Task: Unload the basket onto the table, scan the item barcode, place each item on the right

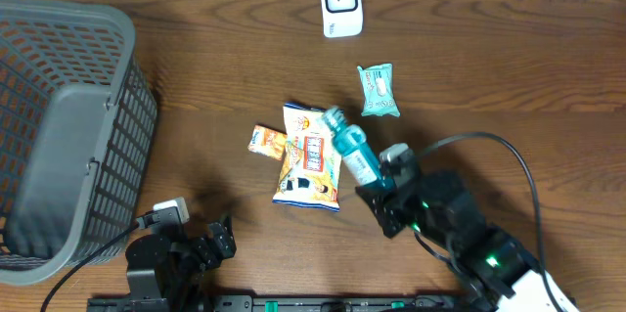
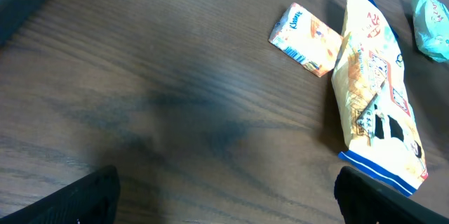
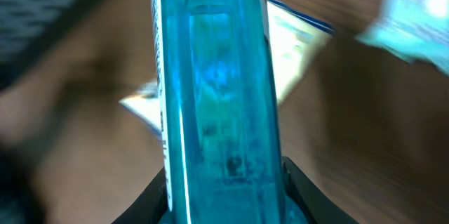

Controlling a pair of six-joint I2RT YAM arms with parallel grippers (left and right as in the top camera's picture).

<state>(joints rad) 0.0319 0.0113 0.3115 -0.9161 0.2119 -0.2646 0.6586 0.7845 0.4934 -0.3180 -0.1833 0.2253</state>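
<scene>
A clear blue bottle [image 1: 350, 148] with a pale cap is tilted above the table, its lower end in my right gripper [image 1: 377, 185], which is shut on it. In the right wrist view the bottle [image 3: 217, 90] fills the middle, with a black finger pressed against each side of it at the bottom; no barcode shows there. The white scanner [image 1: 340, 4] stands at the table's far edge, well apart from the bottle. My left gripper [image 1: 217, 242] rests near the front edge, open, with only bare wood between its fingertips [image 2: 98, 197].
A yellow snack bag [image 1: 308, 163] lies under and beside the bottle. A small orange packet [image 1: 266, 141] is to its left, and a teal packet [image 1: 378, 91] lies farther back. A grey mesh basket [image 1: 68, 136] takes up the left side.
</scene>
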